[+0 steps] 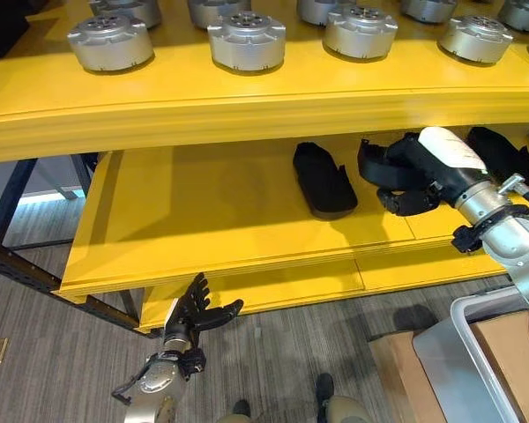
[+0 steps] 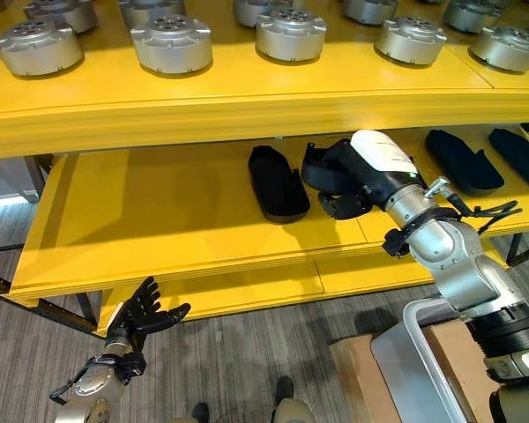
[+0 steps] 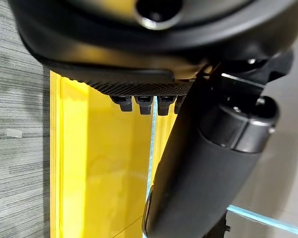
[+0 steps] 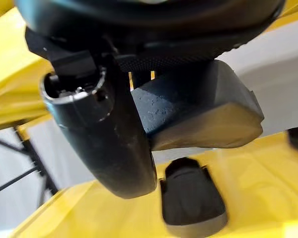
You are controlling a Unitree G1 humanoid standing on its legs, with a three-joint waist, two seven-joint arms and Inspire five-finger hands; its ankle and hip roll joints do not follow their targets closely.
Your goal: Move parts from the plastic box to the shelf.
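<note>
My right hand (image 1: 447, 152) reaches onto the lower yellow shelf (image 1: 203, 211) and is shut on a dark grey wedge-shaped part (image 4: 198, 106), thumb (image 4: 107, 144) on one side and fingers on the other. The part hangs just above the shelf board. Beside it lies a black part (image 1: 324, 181), also seen past the hand (image 4: 191, 206). More black parts (image 2: 463, 161) lie further right. My left hand (image 1: 194, 310) hangs open below the shelf's front edge, fingers spread and nothing in it. The plastic box (image 1: 465, 328) shows at the lower right.
Several round silver parts (image 1: 247, 40) stand in rows on the upper yellow shelf (image 1: 247, 110). A cardboard box (image 1: 397, 366) sits beside the plastic box. The left half of the lower shelf is bare. A dark metal frame (image 1: 18, 264) runs under the shelf's left end.
</note>
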